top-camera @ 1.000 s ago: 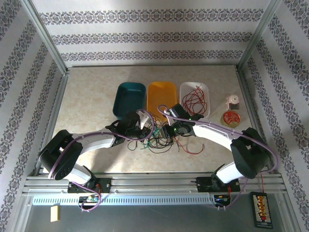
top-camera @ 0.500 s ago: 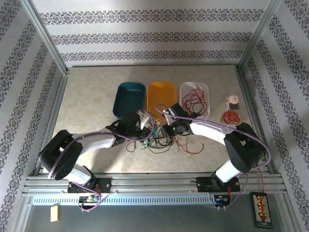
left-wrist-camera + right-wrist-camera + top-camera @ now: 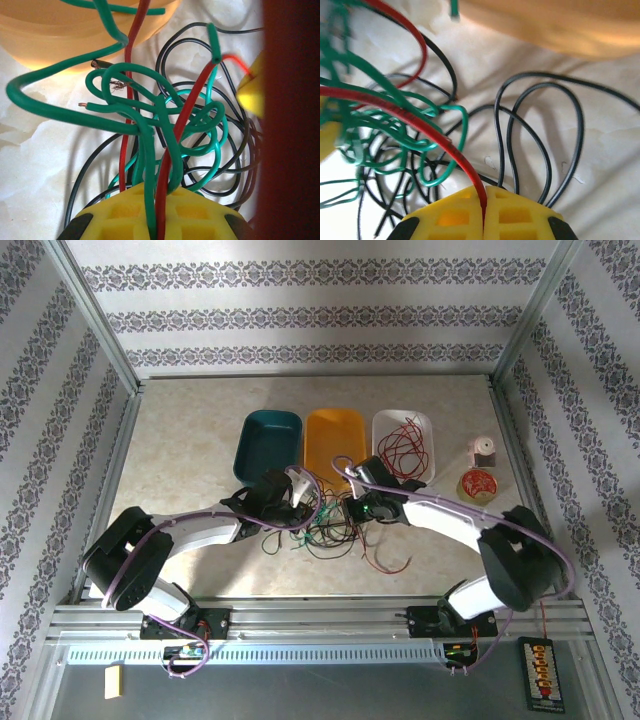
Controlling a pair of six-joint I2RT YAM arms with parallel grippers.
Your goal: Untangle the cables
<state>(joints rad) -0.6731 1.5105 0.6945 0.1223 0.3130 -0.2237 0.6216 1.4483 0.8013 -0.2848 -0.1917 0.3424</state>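
The cables (image 3: 325, 527) lie as a tangle of thin red, green and black wires on the table in front of the orange tray. My left gripper (image 3: 300, 504) is at the tangle's left side. In the left wrist view its yellow fingers (image 3: 200, 210) are shut on a green cable (image 3: 148, 165) and a red cable (image 3: 167, 170) side by side. My right gripper (image 3: 356, 510) is at the tangle's right side. It (image 3: 484, 194) is shut on a single red cable (image 3: 420, 122) that runs left over green loops (image 3: 440, 145). Black loops (image 3: 540, 125) lie flat beside it.
Behind the tangle stand a teal tray (image 3: 268, 443), an orange tray (image 3: 334, 438) and a white tray (image 3: 385, 425) holding red wires. A round reel of red wire (image 3: 478, 483) and a small white object (image 3: 484, 451) sit at the right. A loose red end (image 3: 388, 565) trails toward the near edge.
My right gripper has gone from half open to shut on the red cable. The red strand on the table's right has shifted nearer. The left gripper keeps its grip.
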